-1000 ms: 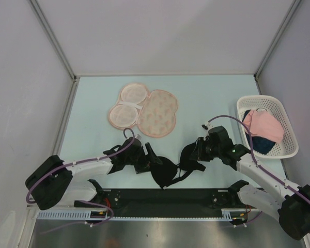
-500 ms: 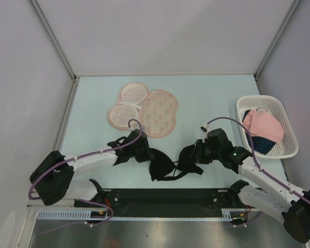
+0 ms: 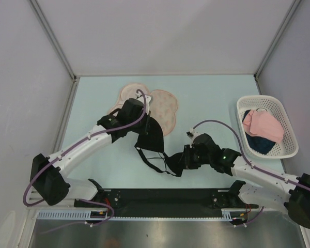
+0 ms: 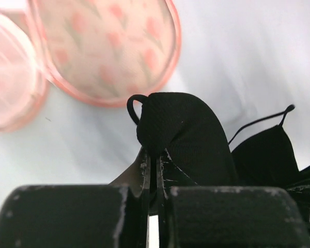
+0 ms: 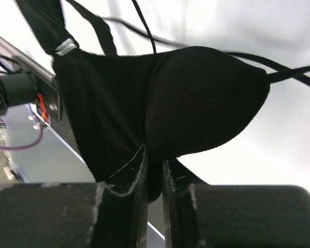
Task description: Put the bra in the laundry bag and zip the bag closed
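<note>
1. The left hand [image 3: 143,118], clenched on one cup of the bra [image 3: 151,139], is carrying it from the near edge of the bench [image 3: 217,98] towards the laundry bag [image 3: 165,106].
2. The right hand [image 3: 182,159], clenched on the other cup, is moving left, so the bra is hanging stretched between them at the bag's near rim, with lowering back to the bench probably coming next.

I can't read any words, numbers, brands or signs in any of my three views.
</note>
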You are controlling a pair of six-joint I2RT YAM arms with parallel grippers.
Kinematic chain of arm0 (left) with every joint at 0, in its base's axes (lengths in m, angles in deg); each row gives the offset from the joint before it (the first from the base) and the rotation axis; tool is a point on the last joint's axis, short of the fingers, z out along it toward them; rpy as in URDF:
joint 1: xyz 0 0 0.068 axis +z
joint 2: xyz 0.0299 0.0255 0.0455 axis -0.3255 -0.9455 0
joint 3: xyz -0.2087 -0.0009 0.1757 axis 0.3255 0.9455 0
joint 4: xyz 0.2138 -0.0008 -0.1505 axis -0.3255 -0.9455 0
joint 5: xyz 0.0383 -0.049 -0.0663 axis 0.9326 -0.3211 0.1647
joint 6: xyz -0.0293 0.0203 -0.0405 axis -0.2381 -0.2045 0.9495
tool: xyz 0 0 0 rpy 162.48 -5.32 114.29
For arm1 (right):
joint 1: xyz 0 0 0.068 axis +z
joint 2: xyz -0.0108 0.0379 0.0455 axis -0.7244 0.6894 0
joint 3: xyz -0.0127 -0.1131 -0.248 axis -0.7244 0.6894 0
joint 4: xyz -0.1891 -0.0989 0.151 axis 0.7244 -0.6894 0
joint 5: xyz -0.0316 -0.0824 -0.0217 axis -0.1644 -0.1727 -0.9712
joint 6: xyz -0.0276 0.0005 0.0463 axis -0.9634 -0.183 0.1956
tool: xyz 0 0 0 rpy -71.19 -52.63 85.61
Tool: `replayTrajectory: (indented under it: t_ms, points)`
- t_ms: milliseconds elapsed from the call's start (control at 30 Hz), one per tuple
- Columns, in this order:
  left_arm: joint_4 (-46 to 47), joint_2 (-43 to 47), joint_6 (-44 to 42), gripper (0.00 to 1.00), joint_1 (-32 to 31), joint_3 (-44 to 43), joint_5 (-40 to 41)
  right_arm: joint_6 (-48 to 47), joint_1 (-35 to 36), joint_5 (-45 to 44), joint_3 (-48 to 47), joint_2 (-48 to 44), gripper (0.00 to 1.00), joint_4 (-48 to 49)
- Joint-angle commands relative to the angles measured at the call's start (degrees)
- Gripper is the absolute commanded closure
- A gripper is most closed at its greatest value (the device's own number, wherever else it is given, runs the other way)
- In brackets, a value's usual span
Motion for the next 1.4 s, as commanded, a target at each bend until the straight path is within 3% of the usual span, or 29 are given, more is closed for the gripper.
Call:
replayTrajectory:
  t_ms: [0,133,300,400,433,500,533,567,633,733,833,967,1033,1100,1233,1367]
  points:
    - [-6.3,-5.0,-16.3,1.0,2.7,-8.6,1.6,2.8,1.5,2.7,-3.4,5.5,0.88,7.3]
    - [-9.8,-7.8,-18.1,1.0,3.9,-8.3,1.6,3.9,5.9,1.4,-3.2,9.3,0.88,10.8]
    - [-9.8,-6.7,-17.6,0.99,4.0,-2.0,-4.5,5.5,10.0,1.4,-1.3,16.4,0.83,17.2]
    - [-9.9,-6.5,-16.9,0.94,3.9,0.8,-5.3,6.0,11.5,3.6,-1.2,20.5,0.56,20.5]
    - [-10.3,-6.1,-16.6,0.92,4.0,1.3,-5.3,5.5,11.9,4.6,-1.4,21.4,0.39,20.4]
    - [-10.4,-3.2,-15.1,0.68,4.1,2.7,-2.7,4.0,12.0,6.1,-2.6,21.3,0.22,16.9]
    - [-10.5,-1.8,-14.5,0.59,4.3,3.0,-0.8,3.4,11.8,4.5,-2.9,20.3,0.18,15.3]
    - [-10.6,-0.6,-13.6,0.44,4.8,3.0,0.1,2.9,11.6,3.1,-3.3,19.2,0.13,13.4]
    - [-10.6,3.1,-12.5,0.36,6.9,2.0,0.3,0.4,10.5,-0.5,-4.8,14.8,0.03,7.5]
    - [-9.2,6.1,-10.0,0.26,10.4,-0.6,0.3,-2.6,3.7,-0.8,-6.2,10.2,0.02,2.8]
    - [-4.7,6.3,-6.6,0.24,14.7,-2.2,-1.5,-3.6,-4.9,-0.8,-7.2,9.1,0.02,2.9]
    - [0.5,0.5,-1.5,0.3,21.0,-4.7,-11.5,-6.7,-10.0,-4.8,-14.1,13.7,0.03,4.6]
    - [-2.2,-1.8,-1.3,0.35,21.8,-8.6,-16.5,-8.3,-11.3,-1.4,-17.6,17.6,0.05,1.1]
    - [-1.8,-0.8,-0.8,0.36,21.5,-6.4,-20.7,-9.5,-11.0,0.2,-17.6,18.3,0.05,0.1]
    - [2.6,2.5,-0.3,0.31,19.0,2.4,-19.6,-9.1,-10.1,4.9,-10.4,17.1,0.02,5.4]
    - [3.0,2.2,3.0,0.33,17.3,4.9,-8.4,-7.8,-11.9,4.3,-7.1,19.4,0.0,13.1]
